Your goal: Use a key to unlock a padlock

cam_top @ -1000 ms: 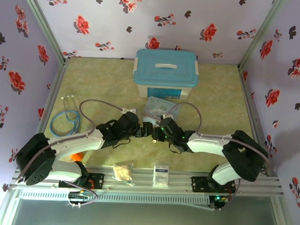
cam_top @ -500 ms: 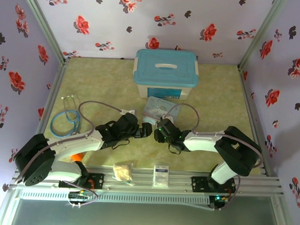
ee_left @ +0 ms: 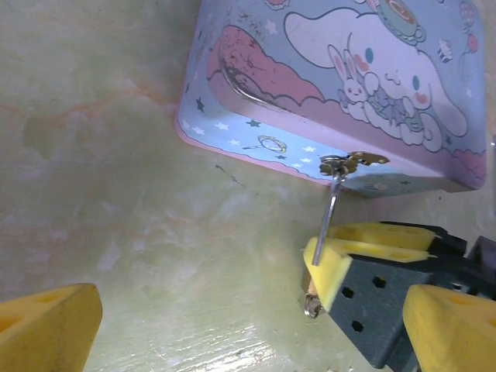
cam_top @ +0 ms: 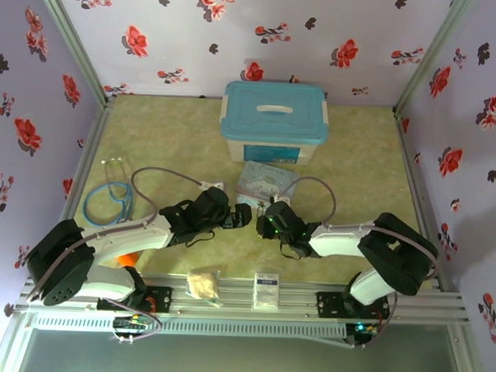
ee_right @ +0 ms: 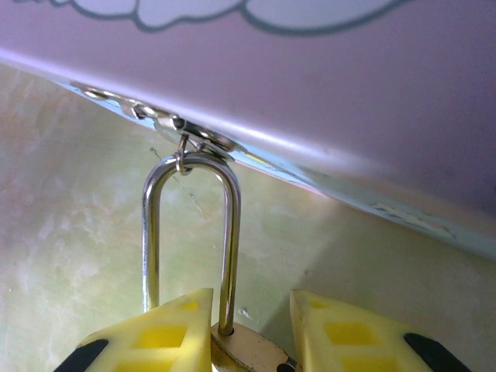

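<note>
Currently my left gripper (ee_left: 252,314) stands wide open and empty beside the tin (ee_left: 325,85), presumably free for the key. The padlock (ee_right: 246,350) hangs from the tin's hasp (ee_right: 190,136). My right gripper (ee_right: 249,314) is closing on its brass body, apparently to steady it.

The table (cam_top: 373,158) was a marbled yellow-green slab. A white storage box (cam_top: 273,121) with a teal lid stood at its far middle, and a blue cartoon tin (cam_top: 261,180) lay flat just in front of it. A blue-tubed stethoscope (cam_top: 109,198) lay coiled by the left edge, well apart from both.
</note>
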Robot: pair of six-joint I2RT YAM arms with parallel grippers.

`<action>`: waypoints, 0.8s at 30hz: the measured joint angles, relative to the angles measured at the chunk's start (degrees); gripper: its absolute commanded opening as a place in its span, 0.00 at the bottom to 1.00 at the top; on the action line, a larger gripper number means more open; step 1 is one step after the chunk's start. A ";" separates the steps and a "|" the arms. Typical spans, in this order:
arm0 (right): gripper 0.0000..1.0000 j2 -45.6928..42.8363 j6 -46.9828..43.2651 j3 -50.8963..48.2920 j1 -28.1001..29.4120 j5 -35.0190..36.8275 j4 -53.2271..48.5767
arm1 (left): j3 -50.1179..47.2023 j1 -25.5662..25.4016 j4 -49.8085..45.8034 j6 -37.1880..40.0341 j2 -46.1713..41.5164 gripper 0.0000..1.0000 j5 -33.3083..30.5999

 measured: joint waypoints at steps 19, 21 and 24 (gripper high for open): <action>0.07 -4.22 8.02 -4.66 0.37 1.73 4.48 | 10.88 2.14 1.46 5.29 11.98 1.00 -3.19; 0.06 -4.22 8.55 -5.35 0.37 1.79 5.81 | 11.47 2.14 1.49 6.03 11.98 1.00 -3.78; 0.05 -4.22 9.51 -6.14 0.37 1.84 7.41 | 11.98 2.25 1.64 7.34 12.07 1.00 -5.25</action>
